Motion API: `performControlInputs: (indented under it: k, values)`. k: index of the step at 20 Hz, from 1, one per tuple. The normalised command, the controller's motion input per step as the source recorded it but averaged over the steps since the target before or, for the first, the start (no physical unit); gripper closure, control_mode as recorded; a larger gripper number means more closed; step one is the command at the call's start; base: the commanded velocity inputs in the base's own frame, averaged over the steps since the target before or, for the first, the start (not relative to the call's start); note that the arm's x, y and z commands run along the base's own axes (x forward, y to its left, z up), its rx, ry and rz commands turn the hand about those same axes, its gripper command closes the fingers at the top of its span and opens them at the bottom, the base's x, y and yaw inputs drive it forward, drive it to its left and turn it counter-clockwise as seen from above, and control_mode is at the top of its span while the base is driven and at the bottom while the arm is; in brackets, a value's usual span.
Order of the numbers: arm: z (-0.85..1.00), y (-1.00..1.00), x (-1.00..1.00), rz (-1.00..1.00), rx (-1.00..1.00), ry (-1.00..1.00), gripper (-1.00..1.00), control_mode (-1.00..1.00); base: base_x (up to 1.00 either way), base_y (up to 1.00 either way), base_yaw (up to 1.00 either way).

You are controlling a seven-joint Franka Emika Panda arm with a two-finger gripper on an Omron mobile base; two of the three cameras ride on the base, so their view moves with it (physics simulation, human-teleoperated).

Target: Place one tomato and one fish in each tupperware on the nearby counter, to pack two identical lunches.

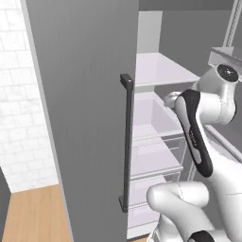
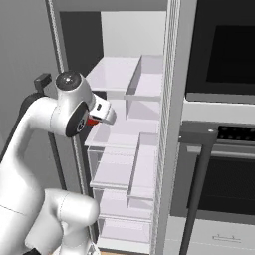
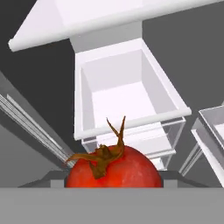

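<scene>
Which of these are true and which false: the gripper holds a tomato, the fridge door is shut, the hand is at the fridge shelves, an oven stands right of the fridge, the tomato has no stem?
1. The gripper holds a tomato. True.
2. The fridge door is shut. False: it stands open, showing white shelves.
3. The hand is at the fridge shelves. True.
4. An oven stands right of the fridge. True, in the right base view.
5. The tomato has no stem. False: a brownish stem tops it.
</scene>
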Motion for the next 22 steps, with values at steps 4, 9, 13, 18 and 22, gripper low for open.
performControlInputs:
  k: [4, 9, 13, 18, 22]
  values:
    - [-0.55, 0.79, -0.08, 0.12, -0.12, 0.00, 1.00, -1.00, 0.00, 0.00, 0.00]
    - [-0.19, 0.11, -0.34, 0.02, -0.03, 0.00, 1.00, 1.00, -0.60, -0.10, 0.00]
    - [0.00, 0.00, 0.00, 0.00, 0.00, 0.00, 1.00, 1.00, -1.00, -0.34, 0.00]
    - [0.00, 0.00, 0.00, 0.00, 0.00, 0.00, 1.00, 1.00, -1.00, -0.07, -0.03]
    - [0.00, 0.00, 0.00, 0.00, 0.00, 0.00, 1.00, 1.00, -1.00, -0.11, -0.14]
